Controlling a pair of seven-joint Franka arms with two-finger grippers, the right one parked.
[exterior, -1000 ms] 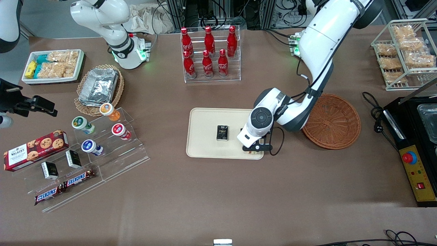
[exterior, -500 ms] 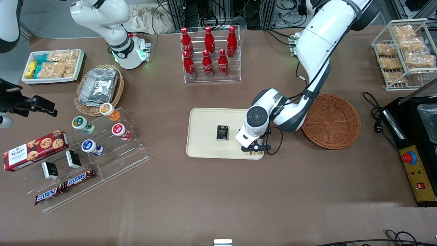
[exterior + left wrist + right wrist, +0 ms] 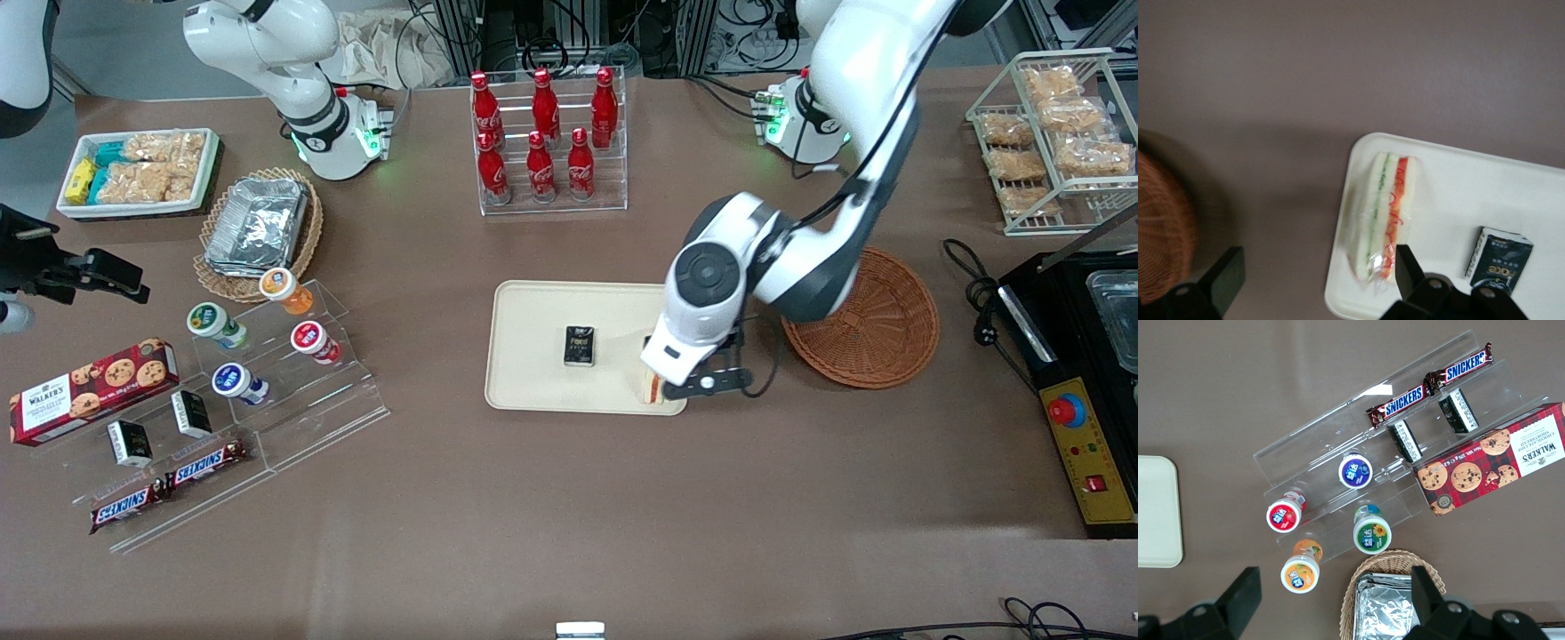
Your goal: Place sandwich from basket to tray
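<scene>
The sandwich (image 3: 653,388), a wrapped white wedge with green and orange-red filling (image 3: 1383,213), lies on the cream tray (image 3: 533,373) in the corner nearest the front camera on the basket's side. My gripper (image 3: 698,384) hangs above that corner of the tray, open, its fingers spread wide and holding nothing (image 3: 1315,277). One fingertip (image 3: 1405,267) shows over the sandwich's end without gripping it. The reddish-brown wicker basket (image 3: 867,316) sits empty beside the tray, toward the working arm's end (image 3: 1161,227).
A small black pack (image 3: 580,346) lies mid-tray (image 3: 1501,259). A rack of red cola bottles (image 3: 547,142) stands farther from the camera. A black appliance with a red button (image 3: 1080,391) sits near the basket. Acrylic shelves with cups and bars (image 3: 240,391) lie toward the parked arm's end.
My gripper has risen off the tray and shifted slightly toward the basket. The sandwich, earlier hidden under the hand, now lies uncovered on the tray corner.
</scene>
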